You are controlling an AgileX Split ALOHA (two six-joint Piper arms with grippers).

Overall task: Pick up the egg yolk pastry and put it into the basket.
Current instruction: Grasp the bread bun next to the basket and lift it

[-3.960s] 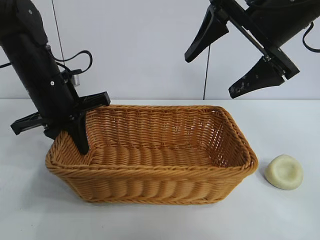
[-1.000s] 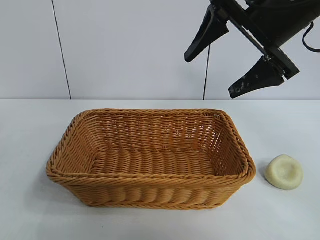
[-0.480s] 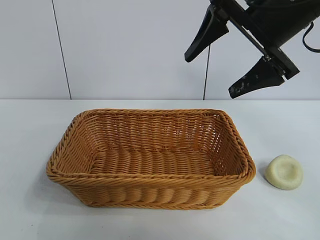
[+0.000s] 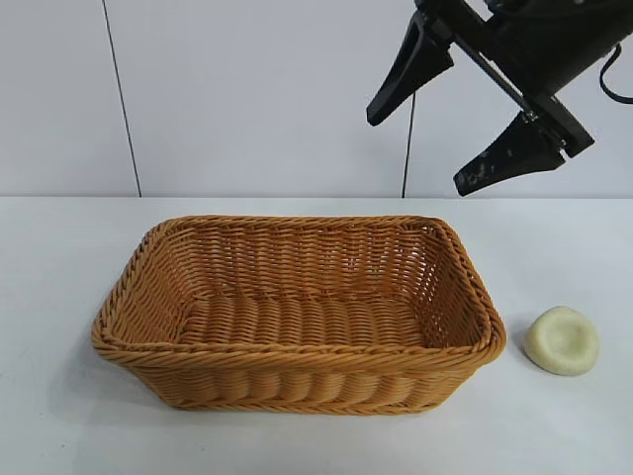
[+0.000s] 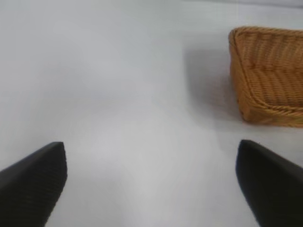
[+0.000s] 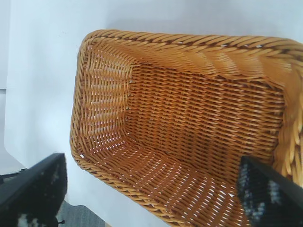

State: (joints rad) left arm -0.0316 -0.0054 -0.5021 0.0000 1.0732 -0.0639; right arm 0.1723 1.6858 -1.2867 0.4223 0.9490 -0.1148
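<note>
White counter [image 4: 59,416] carried everything. Basket [image 4: 297,307], woven golden-brown, sat mid-counter, nothing in it, below and to the left of the right gripper [image 4: 465,139] in the exterior view. Right gripper hung high above the basket's right end, jaws spread wide apart, holding nothing; its wrist view looked straight down into the basket interior between the two fingertips [image 6: 35,194]. Left gripper [image 5: 151,184] out of the exterior view, seen only in its own wrist view, jaws wide apart, bare counter between them, basket corner beyond one fingertip. Egg yolk pastry [image 4: 562,340] lay on the counter just beside the basket's right end, well below the right jaws, untouched.
</note>
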